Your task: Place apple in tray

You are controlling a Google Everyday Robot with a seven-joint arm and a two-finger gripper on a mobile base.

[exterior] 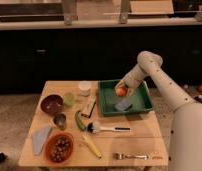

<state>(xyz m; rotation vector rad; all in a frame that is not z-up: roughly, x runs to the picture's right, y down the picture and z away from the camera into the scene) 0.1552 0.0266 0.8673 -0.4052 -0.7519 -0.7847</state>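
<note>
My gripper [121,88] hung over the tray [142,102] at the far right corner of the table [139,137], clenched on the apple [123,91]; carry judged done; lowering and release outstanding.

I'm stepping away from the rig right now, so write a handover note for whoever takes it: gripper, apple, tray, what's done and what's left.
Gripper: over the green tray, right at the apple; whether it grips the apple cannot be told.
Apple: within the tray's outline, near its middle, at the gripper's tip, just beyond a pale blue item lying in the tray.
Done: the apple is at the tray.
Left: check that the apple rests on the tray floor, release it if it is held, then lift the arm clear.
</note>
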